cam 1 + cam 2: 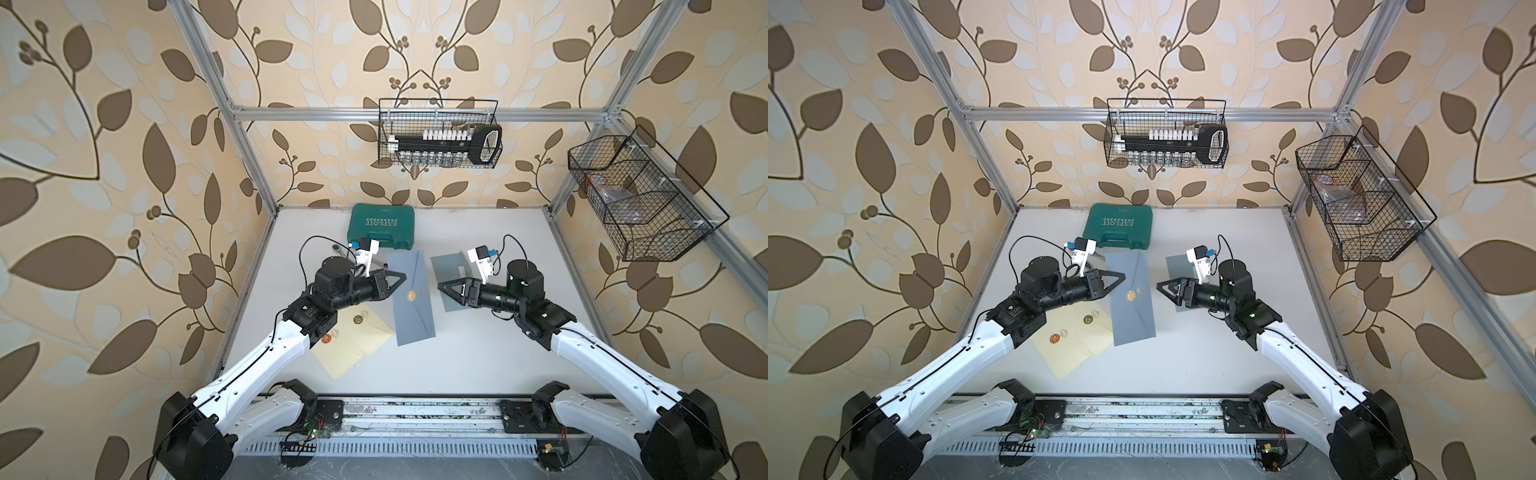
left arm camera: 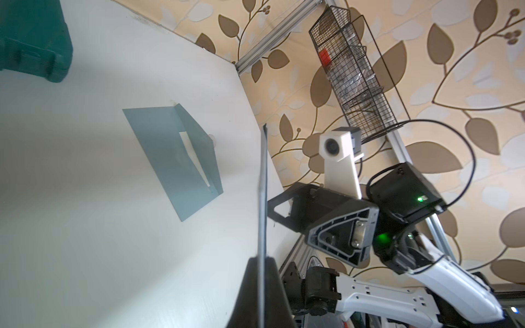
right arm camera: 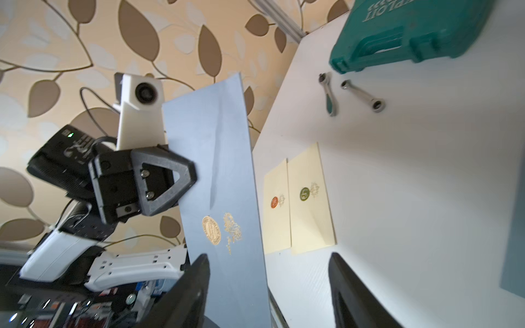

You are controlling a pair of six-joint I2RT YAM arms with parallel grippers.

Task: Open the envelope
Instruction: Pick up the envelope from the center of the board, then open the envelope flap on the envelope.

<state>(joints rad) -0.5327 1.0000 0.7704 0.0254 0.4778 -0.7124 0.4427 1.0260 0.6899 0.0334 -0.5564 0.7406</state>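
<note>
Now left gripper [image 1: 401, 276] pinches blue envelope [image 1: 411, 320]; right gripper [image 1: 441, 286] spread.

Robotics laboratory test cell: an aluminium-profile frame [image 1: 311, 113] carries leaf-patterned wallpaper panels [image 1: 104, 166] around a white counter [image 1: 478, 353]; two arms [image 1: 266, 353] are mounted on a base rail [image 1: 415, 409], and wire baskets [image 1: 384, 141] hang from the frame.

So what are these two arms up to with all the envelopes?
They're opening a blue envelope. The left end effector is shut on one long edge and holds it up above the table. The right end effector is open close beside it, gripping nothing. Its gold seal looks intact, so it isn't open yet. A second blue envelope lies with its flap up. A green-sealed cream envelope and an orange-sealed one lie flat.
</note>
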